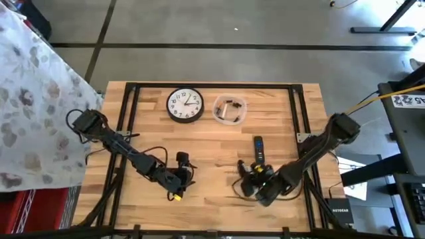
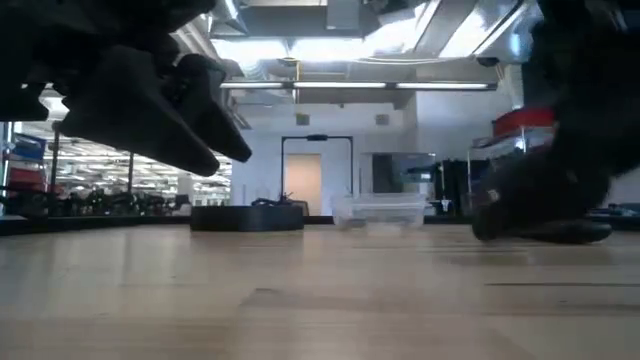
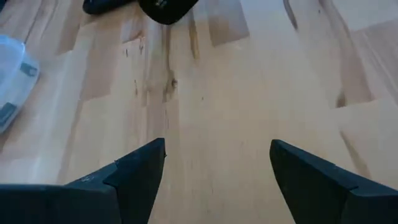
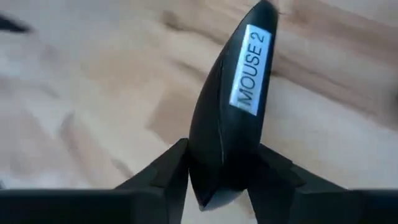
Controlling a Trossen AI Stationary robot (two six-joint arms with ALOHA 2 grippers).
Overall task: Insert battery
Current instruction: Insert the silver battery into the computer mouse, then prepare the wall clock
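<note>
— What's clamped in the right gripper (image 4: 217, 180)?
— A mouse (image 4: 230, 118), smooth black plastic with a soft sheen, a white paper-like label stuck on it.
— And under it?
— The table (image 1: 212, 143): pale wood planks, grainy, matt, a knot ahead of the left gripper (image 3: 217, 171).
— Its fingers (image 3: 140, 174)?
— Matt black plastic. Beyond them, a clear glossy plastic container (image 3: 12, 78).
</note>
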